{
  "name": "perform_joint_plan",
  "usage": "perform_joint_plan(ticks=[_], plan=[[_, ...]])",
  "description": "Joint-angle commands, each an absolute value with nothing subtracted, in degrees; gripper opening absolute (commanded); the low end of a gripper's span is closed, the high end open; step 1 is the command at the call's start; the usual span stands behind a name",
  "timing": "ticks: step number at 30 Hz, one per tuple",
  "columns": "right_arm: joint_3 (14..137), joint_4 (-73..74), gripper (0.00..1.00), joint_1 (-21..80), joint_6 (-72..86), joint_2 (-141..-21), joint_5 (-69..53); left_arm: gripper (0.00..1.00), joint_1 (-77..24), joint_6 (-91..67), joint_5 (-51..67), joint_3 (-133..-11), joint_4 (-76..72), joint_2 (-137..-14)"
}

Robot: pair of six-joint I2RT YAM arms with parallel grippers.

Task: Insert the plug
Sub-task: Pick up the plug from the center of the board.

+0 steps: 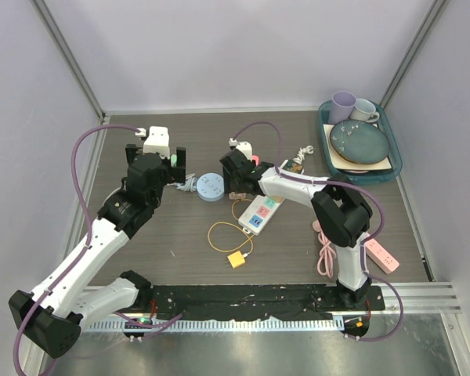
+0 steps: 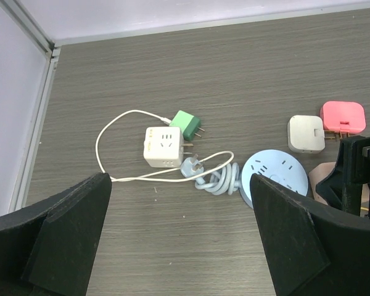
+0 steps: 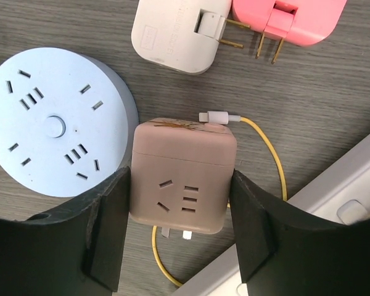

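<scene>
Right gripper (image 3: 182,188) presses both sides of the brown cube adapter (image 3: 184,154), which lies on the table (image 3: 333,92) touching the round blue socket (image 3: 55,126), evidently to lift its prongs for insertion; left gripper (image 2: 180,185) hangs spread wide, idle.

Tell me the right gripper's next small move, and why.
Probably close the right gripper firmly on the tan socket cube: its fingers flank both sides, seemingly at contact, but a firm grip isn't clear. Lifting before that could let it slip.
</scene>
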State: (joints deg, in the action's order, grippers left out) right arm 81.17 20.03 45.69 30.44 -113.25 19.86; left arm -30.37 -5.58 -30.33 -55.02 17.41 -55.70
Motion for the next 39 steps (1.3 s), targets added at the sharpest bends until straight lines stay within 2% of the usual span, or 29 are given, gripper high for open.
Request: perform_joint_plan(ticks=[1,5,13,17,23,26,34,39], plan=[[79.9,17.6,0.22,46.1,29.7,-108.7,19.7,1.00,-30.3,-6.4,-29.3,-56.3,15.7,-55.0],[74.2,10.5,0.01,46.4,24.6,-102.3,16.1,1.00,-30.3,-7.1,-28.4,-56.4,16.1,-55.7],[58.5,-11.1,0.01,46.4,17.1,-86.5,5.1,1.00,-30.3,-16.4,-22.6,-57.6,21.0,-55.8],[53.4,-18.9,0.01,46.4,18.5,-81.7,2.2,1.00,-30.4,-26.5,-14.0,-53.3,20.4,-51.2],[46.5,-31.6,0.01,46.3,30.1,-77.3,1.2,1.00,-30.4,-36.5,-5.3,-37.7,5.1,-37.6],[43.6,-37.7,0.01,46.4,35.9,-76.6,0.9,1.00,-30.4,-38.8,-1.7,-31.6,-2.6,-35.1],[41.9,-42.8,0.01,48.1,41.7,-76.8,1.3,1.00,-31.1,-40.5,6.6,-32.1,-7.6,-41.6],[41.3,-42.7,0.01,49.2,44.6,-76.1,5.0,1.00,-34.9,-39.3,4.3,-32.9,-9.9,-44.8]])
